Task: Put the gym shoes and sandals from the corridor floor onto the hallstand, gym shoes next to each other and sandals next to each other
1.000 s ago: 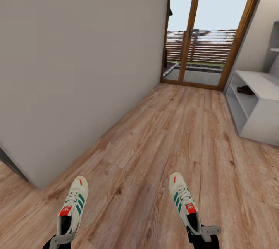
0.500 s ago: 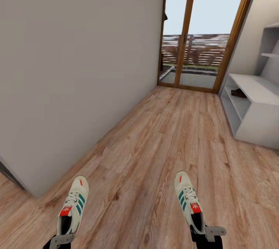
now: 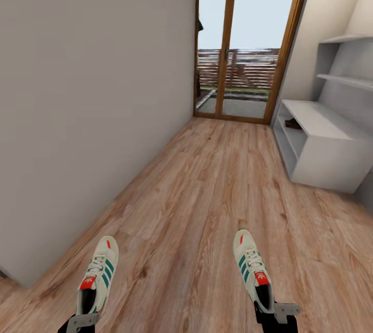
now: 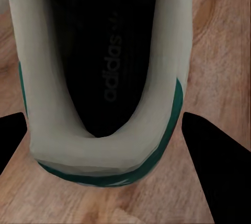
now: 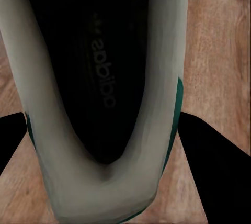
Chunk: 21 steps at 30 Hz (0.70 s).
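Note:
I hold one white gym shoe with green stripes in each hand, both hanging above the corridor floor (image 3: 207,203). My left gripper (image 3: 82,319) is shut on the heel of the left gym shoe (image 3: 97,276). My right gripper (image 3: 271,313) is shut on the heel of the right gym shoe (image 3: 250,269). In the left wrist view the black fingers (image 4: 219,171) flank the shoe's heel (image 4: 104,145); the right wrist view shows the same, fingers (image 5: 214,161) beside the heel (image 5: 99,182). The white hallstand (image 3: 324,159) stands ahead on the right. A small dark brown shape, likely a sandal (image 3: 293,123), lies on its lower shelf.
A plain grey wall (image 3: 88,105) runs along the left side. A wood-framed glass door (image 3: 243,47) closes the far end of the corridor. Floating shelves (image 3: 347,60) hang above the hallstand. Wood floor stretches between me and the rack.
The whole view has swung, so the door and hallstand sit further left and more of the rack and its upper shelves show. Both shoes stay held in the same place.

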Motion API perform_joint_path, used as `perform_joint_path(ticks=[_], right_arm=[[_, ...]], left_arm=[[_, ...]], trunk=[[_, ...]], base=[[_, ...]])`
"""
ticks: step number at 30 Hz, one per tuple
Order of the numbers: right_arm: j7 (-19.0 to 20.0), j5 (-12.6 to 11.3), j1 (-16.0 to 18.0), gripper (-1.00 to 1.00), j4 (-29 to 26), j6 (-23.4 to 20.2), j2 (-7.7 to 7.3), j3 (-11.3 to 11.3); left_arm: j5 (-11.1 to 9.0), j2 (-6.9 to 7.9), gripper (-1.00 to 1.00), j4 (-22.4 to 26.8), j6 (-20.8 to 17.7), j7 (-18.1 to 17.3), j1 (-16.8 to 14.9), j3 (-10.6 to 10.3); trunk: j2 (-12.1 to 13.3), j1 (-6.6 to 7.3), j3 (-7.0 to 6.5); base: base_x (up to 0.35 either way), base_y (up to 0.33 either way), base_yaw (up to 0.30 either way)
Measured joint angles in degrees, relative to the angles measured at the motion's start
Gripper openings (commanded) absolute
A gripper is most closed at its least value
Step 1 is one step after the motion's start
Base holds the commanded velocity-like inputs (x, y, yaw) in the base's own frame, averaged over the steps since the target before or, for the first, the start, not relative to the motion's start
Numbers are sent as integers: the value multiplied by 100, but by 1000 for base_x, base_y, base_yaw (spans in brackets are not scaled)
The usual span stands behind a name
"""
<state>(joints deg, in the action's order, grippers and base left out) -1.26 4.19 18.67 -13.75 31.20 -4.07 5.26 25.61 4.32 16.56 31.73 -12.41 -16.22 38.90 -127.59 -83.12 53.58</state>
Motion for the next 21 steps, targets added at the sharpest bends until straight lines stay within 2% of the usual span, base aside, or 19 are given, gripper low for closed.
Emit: perform_joint_path(ticks=[11, 21], right_arm=[[13, 5, 0, -100, 5, 0, 5, -10], [16, 8, 0, -100, 6, 0, 9, -10]], left_arm=[[2, 0, -100, 2, 2, 0, 0, 0], [3, 4, -100, 3, -3, 7, 1, 5]], trunk=[[441, 242, -238], [443, 243, -282]], base=[[0, 0, -272], [13, 0, -253]])
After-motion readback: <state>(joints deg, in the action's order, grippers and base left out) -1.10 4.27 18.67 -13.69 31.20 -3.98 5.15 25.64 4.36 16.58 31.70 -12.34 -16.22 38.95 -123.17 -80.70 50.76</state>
